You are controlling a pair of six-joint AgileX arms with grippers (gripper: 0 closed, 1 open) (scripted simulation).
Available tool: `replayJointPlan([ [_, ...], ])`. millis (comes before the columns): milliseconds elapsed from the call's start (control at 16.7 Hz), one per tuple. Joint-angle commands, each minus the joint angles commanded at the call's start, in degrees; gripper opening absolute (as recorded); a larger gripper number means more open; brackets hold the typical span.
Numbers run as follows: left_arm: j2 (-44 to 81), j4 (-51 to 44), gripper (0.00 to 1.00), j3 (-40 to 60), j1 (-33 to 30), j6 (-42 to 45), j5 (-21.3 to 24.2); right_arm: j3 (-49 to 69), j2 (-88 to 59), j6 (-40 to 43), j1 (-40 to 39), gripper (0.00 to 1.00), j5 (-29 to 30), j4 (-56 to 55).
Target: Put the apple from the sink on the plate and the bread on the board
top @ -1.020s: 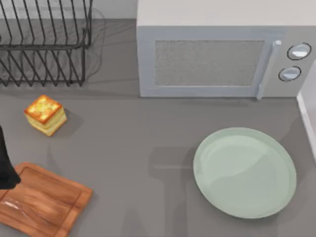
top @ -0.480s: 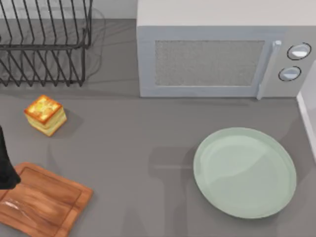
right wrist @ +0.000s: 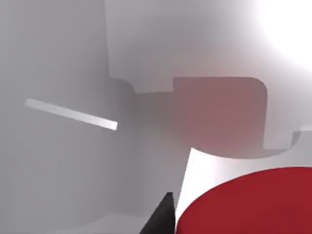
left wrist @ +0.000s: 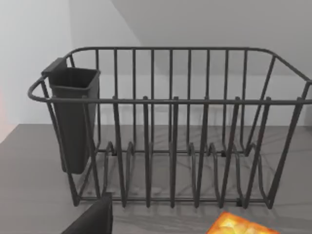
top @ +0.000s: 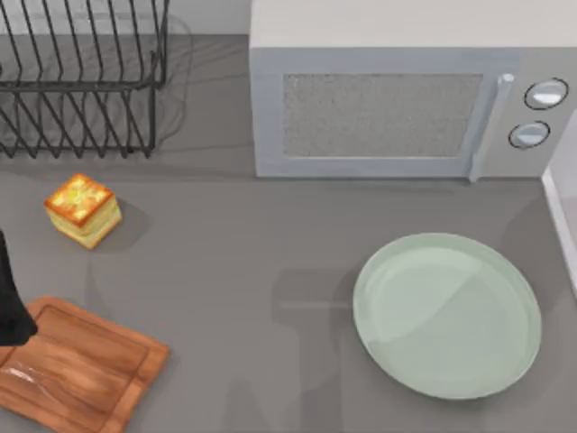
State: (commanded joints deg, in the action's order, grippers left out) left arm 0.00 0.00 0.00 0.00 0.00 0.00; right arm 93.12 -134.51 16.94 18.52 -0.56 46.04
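nothing on the surface (top: 270,262) has moved; right pincer (right wrist: 163,214) hovers at the apple (right wrist: 253,204), grip unclear, lifting it to the plate (top: 514,298) comes next

Kitchen counter — microwave (top: 406,99), dish rack (left wrist: 170,131)

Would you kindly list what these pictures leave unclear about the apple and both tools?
- Apple: right wrist view, cut off by the frame edge.
- Right tool: one dark tip shows beside the apple; open or shut unclear.
- Left tool: dark tip near the bread, cropped; fingers unreadable.
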Motion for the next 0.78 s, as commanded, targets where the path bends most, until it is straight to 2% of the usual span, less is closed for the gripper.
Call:
replayJointPlan([
  [300, 0.0, 0.0, 1.0, 0.0, 0.0, 0.0, 0.0, 4.17, 6.02, 0.06, -0.01, 0.0, -0.07, 10.19],
  [780, 0.0, 0.0, 1.0, 0.0, 0.0, 0.0, 0.0, 4.85, 9.42, -2.12, -1.95, 0.0, 0.16, 11.64],
])
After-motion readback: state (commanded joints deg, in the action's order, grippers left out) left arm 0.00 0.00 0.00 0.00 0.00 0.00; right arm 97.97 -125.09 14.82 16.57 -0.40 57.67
